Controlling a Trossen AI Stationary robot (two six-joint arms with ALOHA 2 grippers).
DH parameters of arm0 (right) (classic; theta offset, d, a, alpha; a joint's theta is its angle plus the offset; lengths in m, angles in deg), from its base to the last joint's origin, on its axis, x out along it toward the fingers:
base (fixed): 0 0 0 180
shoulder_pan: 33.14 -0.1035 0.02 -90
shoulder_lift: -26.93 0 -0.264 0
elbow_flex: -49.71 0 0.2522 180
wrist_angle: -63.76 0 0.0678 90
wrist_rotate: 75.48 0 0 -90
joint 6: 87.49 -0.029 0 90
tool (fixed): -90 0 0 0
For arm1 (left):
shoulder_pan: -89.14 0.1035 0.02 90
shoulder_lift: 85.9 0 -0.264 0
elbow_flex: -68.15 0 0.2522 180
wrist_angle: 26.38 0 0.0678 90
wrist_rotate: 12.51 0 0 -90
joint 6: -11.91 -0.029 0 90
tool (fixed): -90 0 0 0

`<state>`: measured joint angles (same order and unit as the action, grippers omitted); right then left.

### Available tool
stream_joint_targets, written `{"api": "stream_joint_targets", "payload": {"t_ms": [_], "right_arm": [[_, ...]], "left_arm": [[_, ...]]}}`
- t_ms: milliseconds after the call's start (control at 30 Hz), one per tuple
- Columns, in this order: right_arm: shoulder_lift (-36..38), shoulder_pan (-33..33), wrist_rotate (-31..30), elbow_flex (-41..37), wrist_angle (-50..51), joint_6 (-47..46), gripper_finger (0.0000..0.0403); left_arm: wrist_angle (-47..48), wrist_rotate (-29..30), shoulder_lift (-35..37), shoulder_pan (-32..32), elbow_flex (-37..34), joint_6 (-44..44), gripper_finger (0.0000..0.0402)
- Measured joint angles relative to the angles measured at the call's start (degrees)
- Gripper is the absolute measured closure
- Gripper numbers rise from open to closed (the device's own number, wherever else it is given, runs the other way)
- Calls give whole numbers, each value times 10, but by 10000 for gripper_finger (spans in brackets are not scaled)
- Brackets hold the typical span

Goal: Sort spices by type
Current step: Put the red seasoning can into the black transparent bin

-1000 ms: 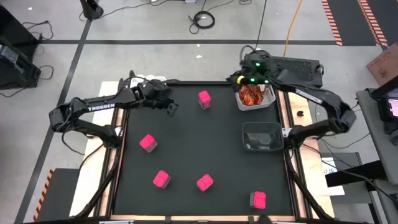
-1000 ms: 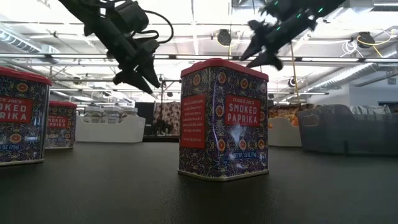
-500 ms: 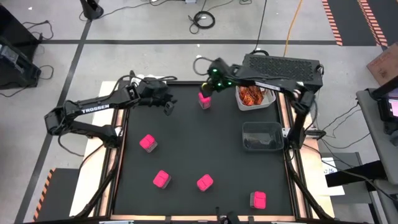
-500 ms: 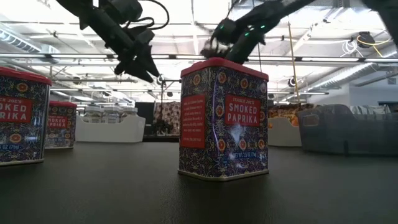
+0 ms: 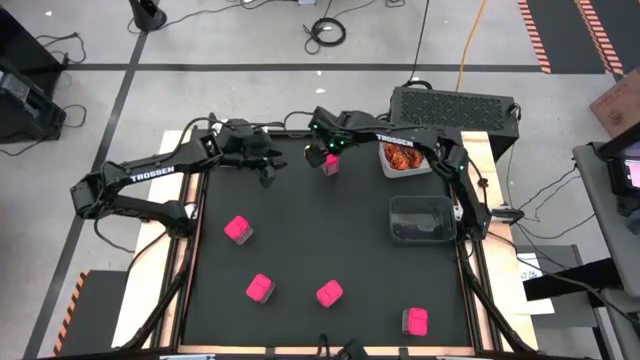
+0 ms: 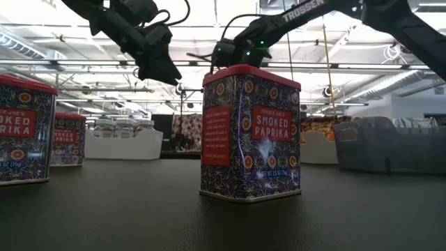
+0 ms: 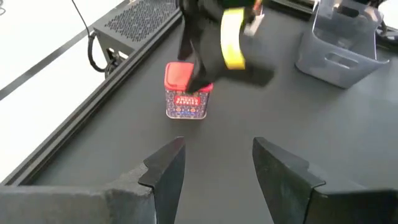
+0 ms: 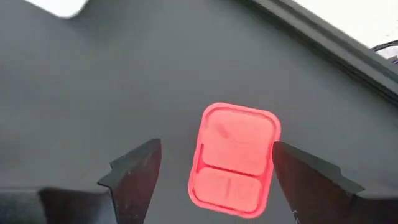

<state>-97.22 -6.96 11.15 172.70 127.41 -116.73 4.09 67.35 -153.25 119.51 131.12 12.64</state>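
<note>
- From above, the right hand hangs over the far middle of the black table, just beside the far pink tin, which stands on the table under it.
- Same view: the left hand is near that tin on its left, apart from it. Four more pink tins stand well apart nearer the front: one at left, two in the middle, one at front right.
- Same view: a white bin with orange-brown sachets and a dark bin sit along the right side.
- At table height, a smoked paprika tin fills the middle; the right hand and left hand are both up above the tins.
- Through the left wrist camera, the left fingers stand partly spread with nothing between them; the far tin stands ahead, with the other arm directly over it.
- Through the right wrist camera, the right fingers are spread wide, and the tin's pink lid lies between them, touching neither.
</note>
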Motion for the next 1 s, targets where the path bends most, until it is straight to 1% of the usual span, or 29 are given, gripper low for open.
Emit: {"api": "stream_joint_targets", "payload": {"t_ms": [133, 200, 333, 500, 667, 833, 933, 1000], "right_arm": [[-9, 1, -6, 0, 4, 28, 101], [-11, 1, -19, 1, 10, 47, 101], [-14, 1, -45, 0, 15, 90, 101], [-13, 2, -44, 0, 17, 125, 101], [-14, 2, -44, 0, 25, 141, 101], [-14, 6, -41, 0, 37, 135, 101], [-14, 6, -40, 0, 39, 128, 101], [-14, 6, -38, 0, 38, 119, 101]], "left_arm": [[-15, 0, 0, 0, 0, 24, 210], [-21, 1, 0, 0, 0, 41, 210], [-34, 32, 0, 0, 0, 82, 210], [-37, 58, 0, 0, 0, 121, 210], [-38, 59, 0, 0, 0, 125, 210], [-38, 57, 0, 0, 0, 125, 210], [-38, 42, 0, 0, 0, 115, 210], [-38, 29, 0, 0, 0, 94, 210]]}}
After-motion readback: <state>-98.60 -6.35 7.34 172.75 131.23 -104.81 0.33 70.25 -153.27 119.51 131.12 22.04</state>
